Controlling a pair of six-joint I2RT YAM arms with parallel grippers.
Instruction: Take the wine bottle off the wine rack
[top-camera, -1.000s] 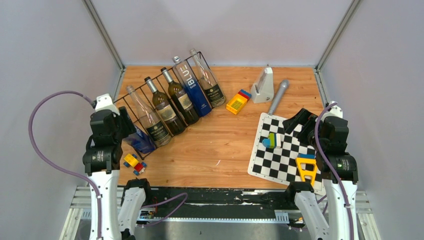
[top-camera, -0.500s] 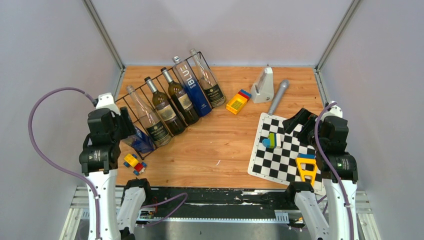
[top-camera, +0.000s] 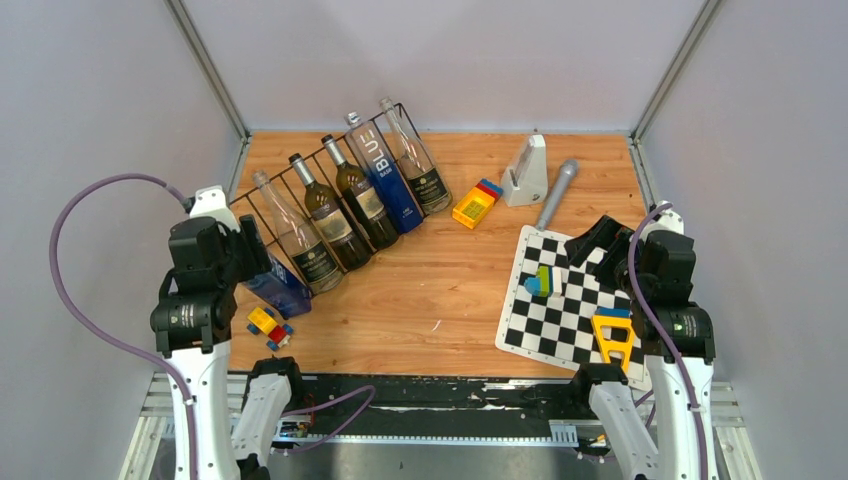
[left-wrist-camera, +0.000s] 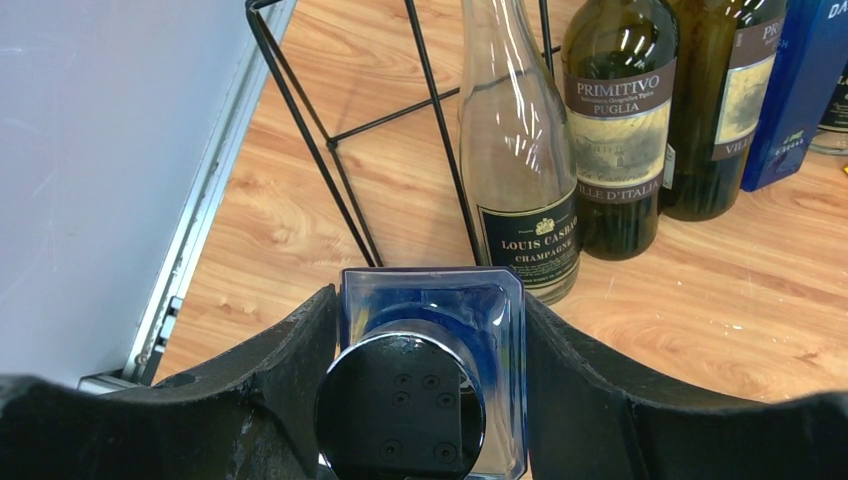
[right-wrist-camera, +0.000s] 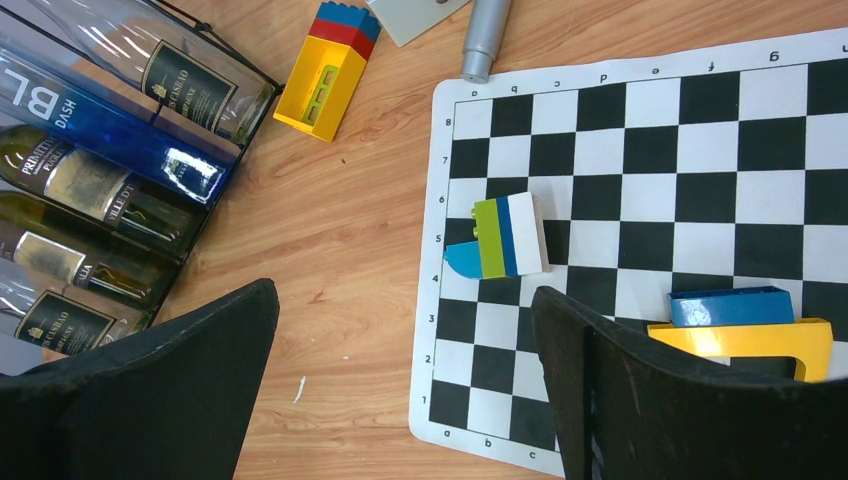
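At the 8 o'clock corner of the desk (top-camera: 440, 290), the left end effector (left-wrist-camera: 428, 335) is closed on the blue bottle (top-camera: 278, 288). One finger presses on each flat side just below the round black cap. In the overhead view the blue body shows at 4 o'clock of the fingers, at the near-left end of the wine rack (left-wrist-camera: 343, 190). It lies just beside the clear champagne bottle (left-wrist-camera: 520, 170) in the neighbouring slot. Whether its base has cleared the wire cannot be told.

The bottle looks like rigid, smooth glass, so it is probably slippery and breakable, and heavy if full; its contents cannot be judged. Its square section gives the pads flat faces to bear on. A hold this near the cap leaves the long body hanging, so it may swing or pivot. A grip lower on the flat sides would likely steady it.

At 4 o'clock, the right end effector (right-wrist-camera: 405, 295) is spread wide and empty above the chessboard mat (right-wrist-camera: 700, 120), well apart from the rack.
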